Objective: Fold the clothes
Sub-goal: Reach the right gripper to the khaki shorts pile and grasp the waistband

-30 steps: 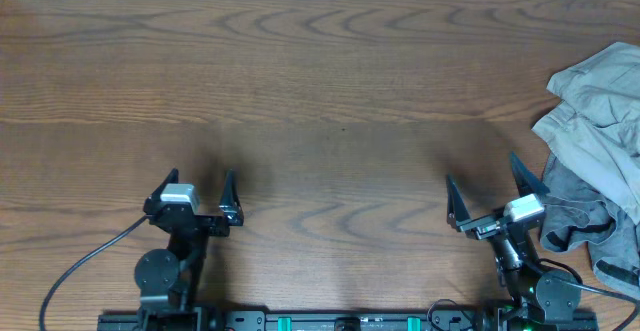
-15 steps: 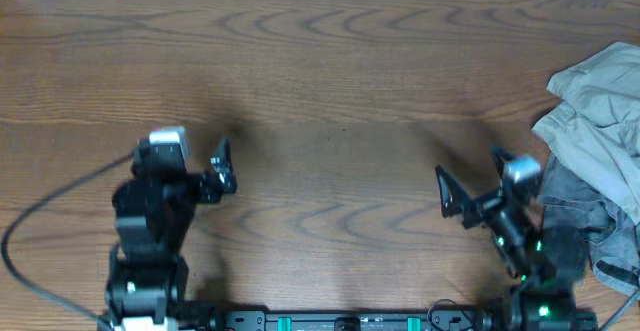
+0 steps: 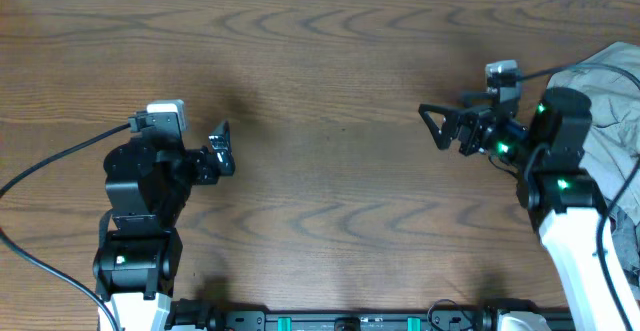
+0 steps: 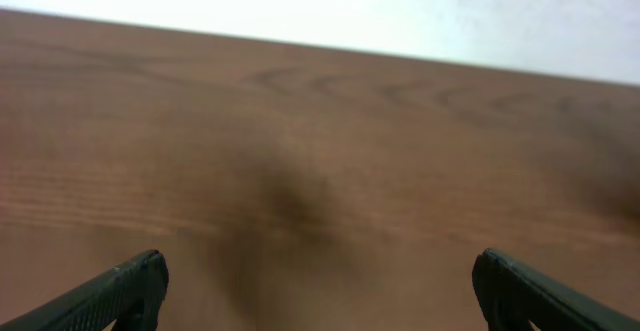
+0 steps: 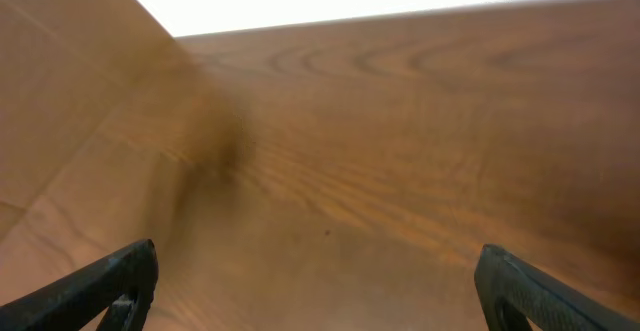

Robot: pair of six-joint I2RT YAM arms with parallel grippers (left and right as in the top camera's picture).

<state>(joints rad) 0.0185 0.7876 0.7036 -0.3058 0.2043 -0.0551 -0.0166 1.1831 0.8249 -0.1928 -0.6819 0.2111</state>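
Clothes [image 3: 622,96] are heaped along the worktop's [image 3: 320,61] 3 o'clock edge, directly behind the right end effector [image 3: 447,129], which is spread wide, empty and pointed toward 9 o'clock, while the left end effector [image 3: 221,149], equally wide and empty, is positioned well apart.

2 robot arms stood at 1 wooden table [image 3: 330,61]: the left arm [image 3: 140,186] and the right arm [image 3: 565,166]. Each carried 1 gripper with 2 fingers: the left gripper [image 3: 222,151] and the right gripper [image 3: 447,121]. 1 heap of clothes [image 3: 615,79] lay at the right edge; its garments could not be counted.
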